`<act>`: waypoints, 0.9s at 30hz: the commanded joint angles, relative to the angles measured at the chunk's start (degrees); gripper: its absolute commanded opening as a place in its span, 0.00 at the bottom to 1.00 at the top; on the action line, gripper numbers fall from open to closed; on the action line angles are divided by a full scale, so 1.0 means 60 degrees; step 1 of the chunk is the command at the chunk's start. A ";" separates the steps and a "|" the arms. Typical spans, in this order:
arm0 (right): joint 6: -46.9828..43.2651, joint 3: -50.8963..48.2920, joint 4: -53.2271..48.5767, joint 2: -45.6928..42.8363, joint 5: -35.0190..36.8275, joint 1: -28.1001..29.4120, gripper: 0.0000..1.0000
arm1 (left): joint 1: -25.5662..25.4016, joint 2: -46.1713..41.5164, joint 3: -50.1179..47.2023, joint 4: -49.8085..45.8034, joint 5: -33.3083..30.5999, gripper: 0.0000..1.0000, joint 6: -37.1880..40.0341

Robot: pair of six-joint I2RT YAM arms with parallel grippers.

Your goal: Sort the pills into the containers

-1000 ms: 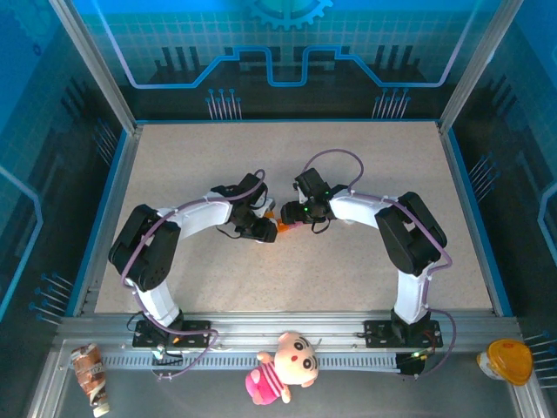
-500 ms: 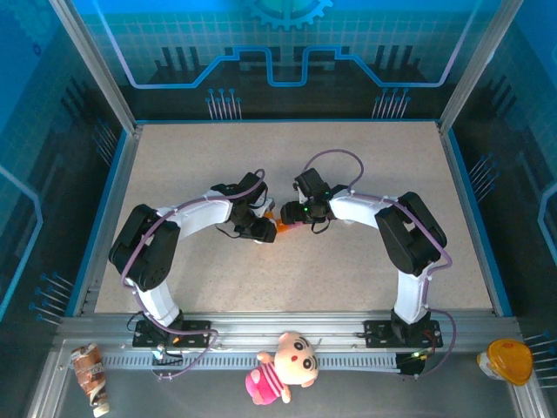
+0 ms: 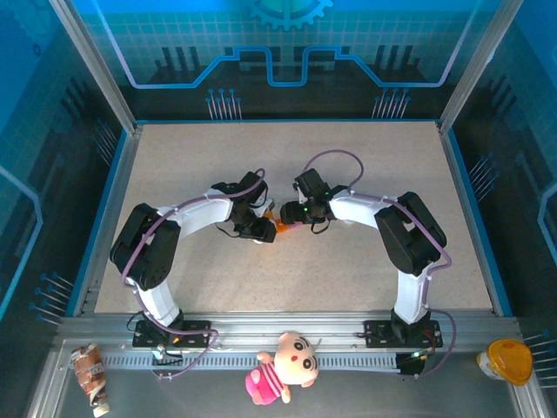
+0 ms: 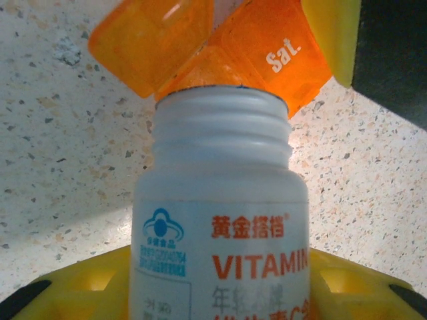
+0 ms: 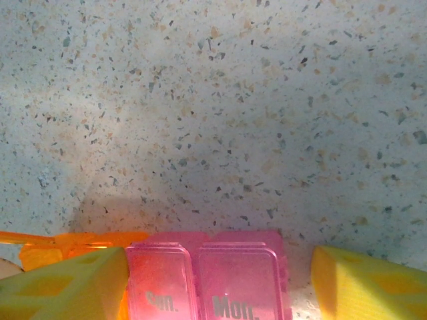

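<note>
At the table [image 3: 365, 165] centre, we see the left gripper [image 3: 259, 230] clamped on an uncapped white bottle [image 4: 220, 220], its mouth at 8 o'clock of the containers [image 4: 270, 63], by the open orange "Sat." box. From 3 o'clock the right gripper [image 3: 298, 219] straddles the strip's pink end, fingers [image 5: 360, 283] apart, one against the strip, the other just clear.
</note>
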 commanded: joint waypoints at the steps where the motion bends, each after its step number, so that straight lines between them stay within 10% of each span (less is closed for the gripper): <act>1: 0.0080 -0.0204 -0.0176 0.0300 0.0044 0.0186 0.73 | 0.0069 0.0325 0.0163 -0.0471 0.0011 0.00 0.0150; 27: 0.0113 -0.0205 -0.0176 0.0312 0.0051 0.0186 0.73 | 0.0068 -0.0516 0.0398 -0.0598 0.0053 0.00 0.0336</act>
